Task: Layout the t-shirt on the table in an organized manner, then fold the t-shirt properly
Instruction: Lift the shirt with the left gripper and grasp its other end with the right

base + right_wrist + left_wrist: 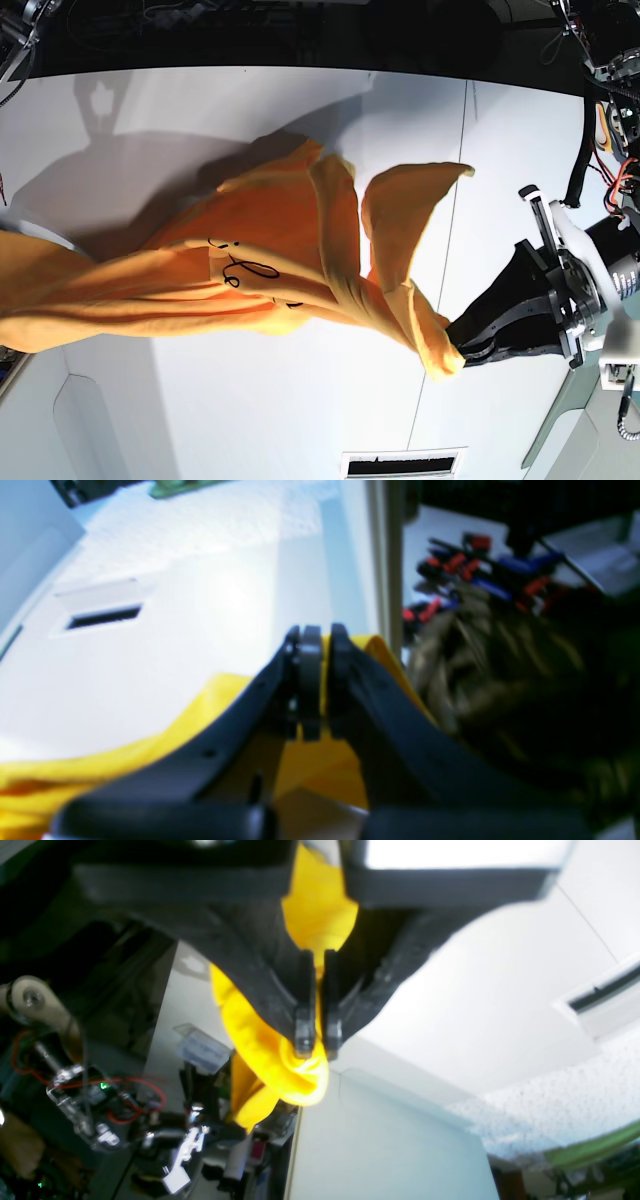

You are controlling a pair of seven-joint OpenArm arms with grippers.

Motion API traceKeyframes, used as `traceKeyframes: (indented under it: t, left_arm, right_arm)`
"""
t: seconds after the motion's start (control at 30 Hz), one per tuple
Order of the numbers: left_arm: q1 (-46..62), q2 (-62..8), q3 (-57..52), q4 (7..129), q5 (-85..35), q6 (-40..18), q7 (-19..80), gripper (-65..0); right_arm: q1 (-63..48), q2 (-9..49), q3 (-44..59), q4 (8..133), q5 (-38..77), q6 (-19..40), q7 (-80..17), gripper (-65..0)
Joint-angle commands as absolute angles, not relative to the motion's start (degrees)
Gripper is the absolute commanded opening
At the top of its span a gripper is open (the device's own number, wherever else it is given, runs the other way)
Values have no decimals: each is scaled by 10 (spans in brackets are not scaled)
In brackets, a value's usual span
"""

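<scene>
The orange-yellow t-shirt (270,250) hangs stretched and twisted above the white table (150,120), running from the left edge of the base view to the lower right. My left gripper (462,352) is shut on one bunched end of it. The left wrist view shows the fingertips (304,1037) pinching the cloth (260,1040). My right gripper (320,640) is shut on another part of the shirt (125,760). It is out of the base view, past the left edge.
A thin dark seam (465,150) crosses the table. A dark slot (400,467) lies in the white surface at the bottom. A blurred brown mottled mass (500,680) and red and blue tools (475,565) show on the right of the right wrist view. Wiring and electronics (100,1090) stand beside the left arm.
</scene>
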State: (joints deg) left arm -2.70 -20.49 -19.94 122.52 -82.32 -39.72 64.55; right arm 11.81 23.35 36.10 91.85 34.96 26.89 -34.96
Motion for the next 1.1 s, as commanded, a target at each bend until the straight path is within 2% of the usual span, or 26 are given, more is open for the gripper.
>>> traceKeyframes:
  t: [0.0, 0.2, 0.37, 0.47, 0.63, 0.67, 0.73, 0.77, 0.8, 0.9, 1.07]
  left_arm:
    - [-35, -213, -203, 1235, -841, -400, 628, -650]
    - [-38, -213, -203, 1234, -839, -400, 628, -650]
    - [-38, -213, -203, 1198, -757, -400, 595, -650]
    - [-38, -213, -203, 1134, -724, -400, 581, -650]
    - [-38, -213, -202, 990, -678, -400, 576, -650]
    - [-38, -213, -202, 960, -676, -400, 576, -650]
    - [-38, -213, -202, 907, -674, -400, 575, -650]
    - [-38, -213, -202, 884, -673, -400, 569, -650]
    - [-38, -213, -202, 865, -670, -400, 564, -650]
    - [-38, -213, -202, 833, -644, -400, 543, -650]
    - [-38, -213, -202, 829, -627, -400, 541, -650]
  right_arm:
    - [141, 248, 364, 929, 360, 273, -330, -650]
    - [187, 247, 350, 927, 346, 273, -331, -650]
    - [192, 247, 262, 894, 298, 272, -299, -650]
    - [215, 241, 185, 812, 241, 272, -260, -650]
    - [275, 212, 95, 603, 198, 271, -209, -650]
    - [282, 206, 87, 568, 197, 270, -197, -590]
    - [288, 191, 84, 525, 205, 271, -193, -343]
    - [286, 185, 85, 521, 211, 274, -197, -257]
    - [283, 179, 86, 523, 216, 279, -204, -223]
    - [267, 161, 99, 562, 254, 298, -259, -222]
    - [189, 123, 139, 722, 313, 305, -383, -224]
